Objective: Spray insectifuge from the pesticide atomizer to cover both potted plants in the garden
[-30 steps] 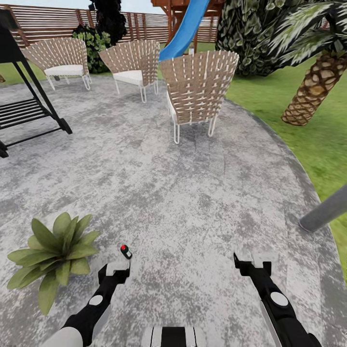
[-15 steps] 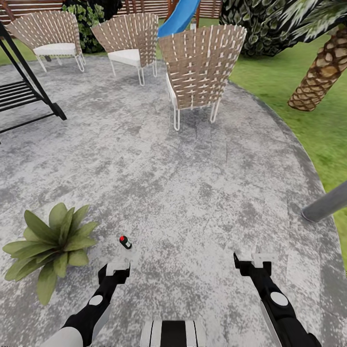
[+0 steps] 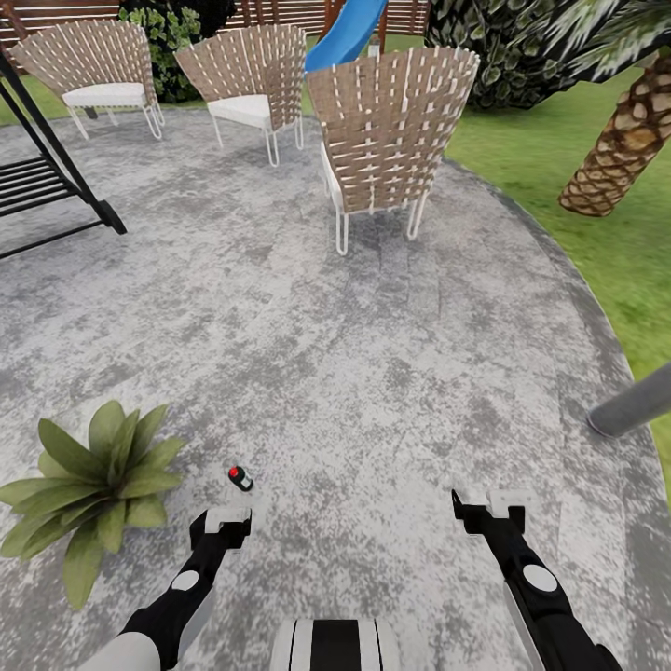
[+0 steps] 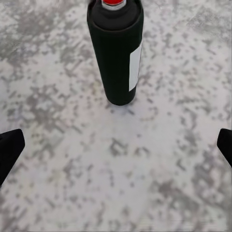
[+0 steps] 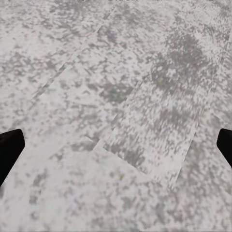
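Observation:
The pesticide atomizer stands on the grey mottled paving, a small dark bottle with a red tip; the left wrist view shows its black body and white label close ahead. My left gripper hangs open just short of it, nothing between its fingers. One potted plant, a low rosette of broad green leaves, sits on the paving left of the atomizer. No whitish specks show on its leaves. My right gripper is open over bare paving, with its fingers wide apart.
Three woven chairs stand at the back of the paved circle, a black frame at the far left. A grey pole slants in at the right edge. Lawn, a palm trunk and a blue slide lie beyond.
The head view tilted down and then shifted, so the chairs rose in frame and the plant slid left. The atomizer now lies nearer my left gripper. Both grippers stay open.

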{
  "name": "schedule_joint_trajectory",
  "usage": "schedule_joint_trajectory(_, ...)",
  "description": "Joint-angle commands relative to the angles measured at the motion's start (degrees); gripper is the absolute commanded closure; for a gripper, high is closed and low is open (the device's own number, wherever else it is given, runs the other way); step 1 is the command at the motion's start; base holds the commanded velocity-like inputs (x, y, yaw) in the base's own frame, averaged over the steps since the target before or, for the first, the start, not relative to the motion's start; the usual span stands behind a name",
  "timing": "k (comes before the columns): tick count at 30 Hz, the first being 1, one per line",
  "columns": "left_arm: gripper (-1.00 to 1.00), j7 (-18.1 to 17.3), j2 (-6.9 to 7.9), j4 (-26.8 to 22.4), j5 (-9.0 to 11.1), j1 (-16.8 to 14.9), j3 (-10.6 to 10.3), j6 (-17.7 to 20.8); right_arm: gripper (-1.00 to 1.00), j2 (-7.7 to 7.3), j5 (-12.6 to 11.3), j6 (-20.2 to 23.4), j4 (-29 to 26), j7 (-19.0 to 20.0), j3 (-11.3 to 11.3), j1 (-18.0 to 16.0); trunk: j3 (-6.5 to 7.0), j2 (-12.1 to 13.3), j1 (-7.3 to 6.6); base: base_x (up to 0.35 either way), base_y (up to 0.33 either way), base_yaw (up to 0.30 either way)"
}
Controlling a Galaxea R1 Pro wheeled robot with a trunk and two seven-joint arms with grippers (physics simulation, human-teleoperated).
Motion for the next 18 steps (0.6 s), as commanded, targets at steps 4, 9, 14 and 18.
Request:
schedule_joint_trajectory(4,-1.00,0.2,-0.01,0.0,-0.2,0.0,0.1,-0.2,-1.00,0.00,0.5,0.4,-0.1,0.0,0.0,0.0,-0.04,0.0,0.00,0.053,0.000,0.000)
schedule_joint_trajectory(9,-1.00,0.2,-0.01,0.0,-0.2,0.0,0.1,-0.2,-1.00,0.00,0.4,0.4,-0.1,0.0,0.0,0.0,-0.04,0.0,0.00,0.070,0.000,0.000)
schedule_joint_trajectory(14,-1.00,0.2,-0.01,0.0,-0.2,0.0,0.1,-0.2,-1.00,0.00,0.4,0.4,-0.1,0.0,0.0,0.0,-0.04,0.0,0.00,0.146,0.000,0.000)
schedule_joint_trajectory(18,-1.00,0.2,-0.01,0.0,-0.2,0.0,0.1,-0.2,-1.00,0.00,0.4,0.4,-0.1,0.0,0.0,0.0,-0.04,0.0,0.00,0.018,0.000,0.000)
